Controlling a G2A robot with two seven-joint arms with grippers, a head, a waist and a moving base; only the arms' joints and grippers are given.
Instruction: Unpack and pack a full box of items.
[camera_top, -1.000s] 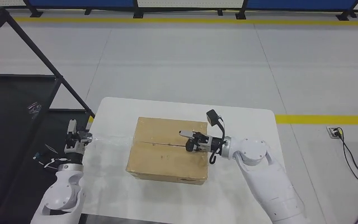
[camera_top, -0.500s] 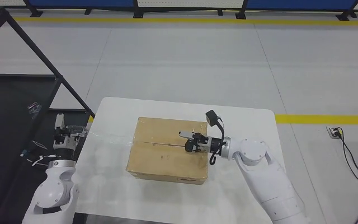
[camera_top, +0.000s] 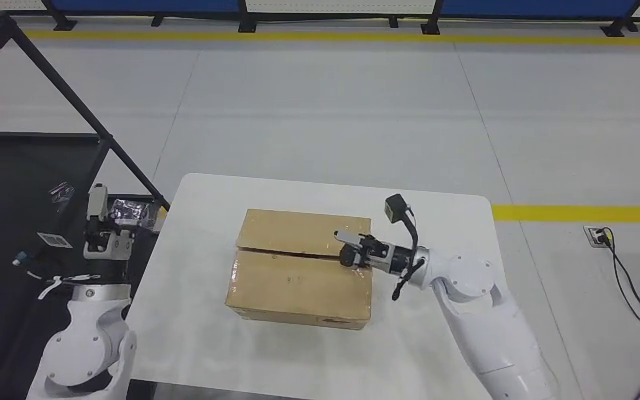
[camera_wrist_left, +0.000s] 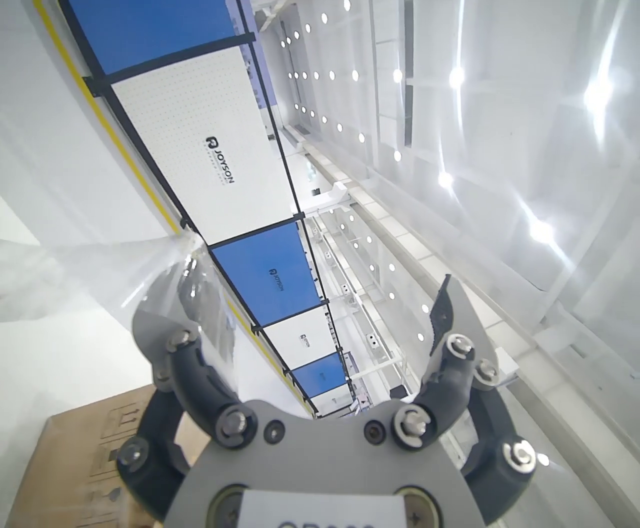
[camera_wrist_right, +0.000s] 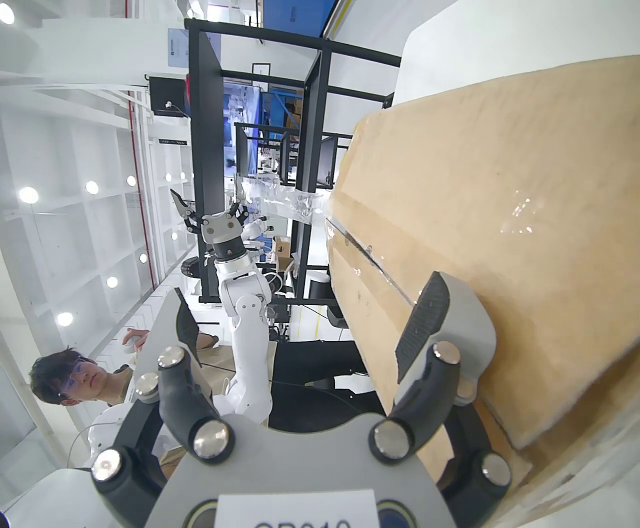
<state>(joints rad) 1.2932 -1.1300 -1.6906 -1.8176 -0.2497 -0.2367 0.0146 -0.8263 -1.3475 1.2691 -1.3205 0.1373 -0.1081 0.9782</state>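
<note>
One clear tape strip (camera_top: 130, 210) now off brown cardboard box (camera_top: 300, 285); unpacking can start.
Both released: left end effector (camera_wrist_left: 297, 307) trails it, right end effector (camera_wrist_right: 307, 295) rises over the box.

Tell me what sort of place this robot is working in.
Probably an indoor robot test hall or factory lab: a pale floor marked with a yellow line, blue and white partition panels along the edge, and a black metal frame beside the white table.

The arms (camera_top: 472, 288) were white and rounded; the left gripper (camera_wrist_left: 295, 302) and right gripper (camera_wrist_right: 310, 295) had grey plates, silver screws, black links and ribbed pads.
</note>
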